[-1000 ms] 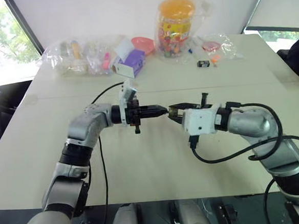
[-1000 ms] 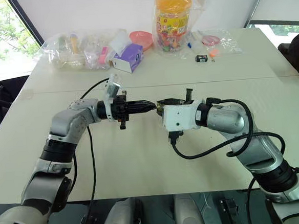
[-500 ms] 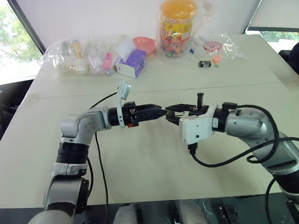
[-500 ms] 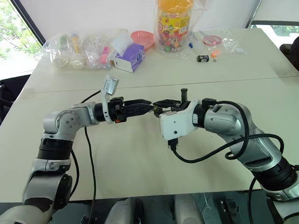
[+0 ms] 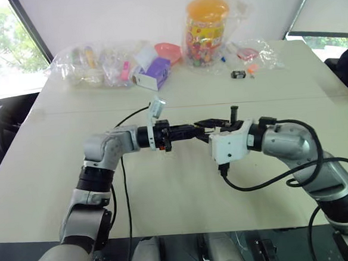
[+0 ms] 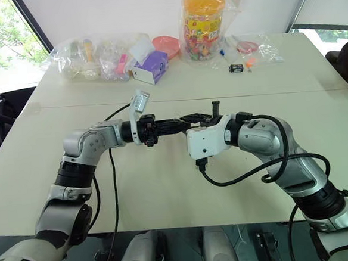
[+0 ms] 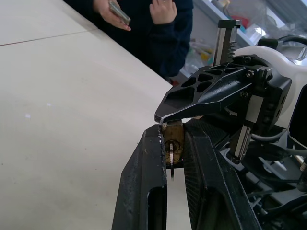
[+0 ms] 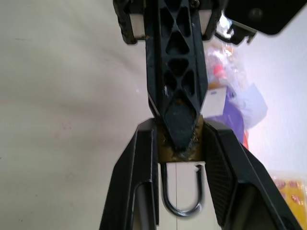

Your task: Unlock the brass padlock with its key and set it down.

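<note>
Both grippers meet fingertip to fingertip in mid-air over the middle of the table (image 5: 166,191). My right gripper (image 8: 177,128) is shut on the brass padlock (image 8: 165,149), a small gold block pinched between its fingers. The padlock's silvery loop (image 8: 182,208) hangs toward the wrist, and one end looks free of the body. My left gripper (image 7: 171,133) comes in from the opposite side. It is closing on the thin key (image 7: 171,165), which sticks out of the padlock's keyhole face (image 7: 173,139). In the head views the two fingertip sets overlap (image 5: 198,127).
Along the table's far edge lie clear plastic bags (image 5: 91,61), a purple box (image 5: 155,72), a pink bowl (image 5: 167,49), a jar with an orange lid (image 5: 205,27) and a small black object (image 5: 237,74). A person (image 7: 144,19) stands beyond the table edge.
The left gripper's fingers were shut earlier and are now slightly parted at the padlock. The right arm has kept still with the padlock.
</note>
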Motion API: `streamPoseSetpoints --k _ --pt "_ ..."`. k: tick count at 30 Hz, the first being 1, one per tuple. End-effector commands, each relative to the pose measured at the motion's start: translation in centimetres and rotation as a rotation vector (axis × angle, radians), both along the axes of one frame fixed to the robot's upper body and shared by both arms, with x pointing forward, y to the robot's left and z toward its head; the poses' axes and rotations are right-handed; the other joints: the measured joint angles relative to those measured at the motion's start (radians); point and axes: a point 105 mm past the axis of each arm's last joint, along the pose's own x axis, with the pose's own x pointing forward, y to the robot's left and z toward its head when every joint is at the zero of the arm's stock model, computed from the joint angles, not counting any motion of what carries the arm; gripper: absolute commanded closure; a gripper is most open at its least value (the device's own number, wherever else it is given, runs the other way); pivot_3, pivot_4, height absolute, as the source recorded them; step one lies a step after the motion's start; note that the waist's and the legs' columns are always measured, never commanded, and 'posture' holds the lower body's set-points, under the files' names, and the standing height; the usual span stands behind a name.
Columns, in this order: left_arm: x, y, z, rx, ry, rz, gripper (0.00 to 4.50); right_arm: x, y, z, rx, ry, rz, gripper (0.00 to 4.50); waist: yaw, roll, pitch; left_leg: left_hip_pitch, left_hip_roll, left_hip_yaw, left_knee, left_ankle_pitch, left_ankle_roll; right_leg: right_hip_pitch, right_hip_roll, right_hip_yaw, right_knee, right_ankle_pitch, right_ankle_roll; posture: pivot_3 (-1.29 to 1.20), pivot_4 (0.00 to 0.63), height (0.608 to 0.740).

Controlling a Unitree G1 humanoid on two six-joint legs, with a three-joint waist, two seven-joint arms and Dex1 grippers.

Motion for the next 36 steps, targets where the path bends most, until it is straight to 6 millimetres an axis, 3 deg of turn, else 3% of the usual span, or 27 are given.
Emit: streamPoseSetpoints --k 1,7,13,15,19,22,28,29,36 --pt "0.4 0.0 0.7 -0.001 -0.037 0.019 4.47 -0.8 0.7 1.4 0.013 -0.062 0.041 3.77 0.0 0.0 0.0 0.0 0.0 0.0 0.0 0.0 0.0 0.0 0.0 0.0 0.0 0.0 0.0 0.0 0.15 0.74" --pt "0.2 0.2 0.9 0.002 -0.036 0.007 4.47 -1.0 0.5 0.8 0.007 -0.019 0.04 3.77 0.0 0.0 0.0 0.0 0.0 0.0 0.0 0.0 0.001 0.0 0.0 0.0 0.0 0.0 0.0 0.0 0.15 0.74" --pt "-0.1 0.6 1.0 0.009 -0.038 -0.014 4.5 -1.0 -0.5 0.6 0.033 0.071 -0.007 0.76 0.0 0.0 0.0 0.0 0.0 0.0 0.0 0.0 0.001 0.0 0.0 0.0 0.0 0.0 0.0 0.0 0.15 0.74" --pt "0.0 0.8 1.0 0.012 -0.042 -0.012 4.5 -1.3 -1.3 0.4 0.074 0.158 -0.041 0.05 0.002 0.0 0.0 0.0 0.0 0.0 0.0 -0.001 0.002 0.0 0.0 0.0 0.0 0.0 0.0 0.0 0.15 0.74" --pt "0.2 1.3 0.9 0.027 -0.062 -0.016 4.5 -1.7 -2.4 1.3 0.258 0.327 -0.094 0.05 0.002 0.0 0.0 0.0 0.0 0.0 0.0 -0.001 0.002 0.0 0.0 0.0 0.0 0.0 0.0 0.0 0.15 0.74" --pt "0.0 1.6 0.8 0.047 -0.083 -0.04 4.5 -1.8 -3.1 2.3 0.428 0.452 -0.125 1.01 0.001 0.0 0.0 0.0 0.0 -0.001 0.0 -0.001 0.002 0.0 0.0 0.0 0.0 0.0 0.0 0.0 0.15 0.74" --pt "-0.2 1.6 0.9 0.048 -0.096 -0.065 4.5 -1.5 -2.8 2.7 0.545 0.513 -0.148 4.19 0.0 0.0 0.0 0.0 0.0 0.0 0.0 -0.001 0.002 0.0 0.0 0.0 0.0 0.0 0.0 0.0 0.15 0.74" --pt "-0.2 1.6 0.9 0.047 -0.098 -0.066 4.5 -1.5 -2.6 2.7 0.552 0.518 -0.148 4.43 0.001 0.0 0.0 0.0 0.0 0.0 0.0 -0.001 0.002 0.0 0.0 0.0 0.0 0.0 0.0 0.0 0.15 0.74" --pt "-0.6 1.3 1.9 0.005 -0.109 -0.09 4.5 -1.4 -1.7 2.0 0.566 0.543 -0.138 4.43 0.0 0.0 0.0 0.0 0.0 0.0 0.0 -0.001 0.002 0.0 0.0 0.0 0.0 0.0 0.0 0.0 0.15 0.74"
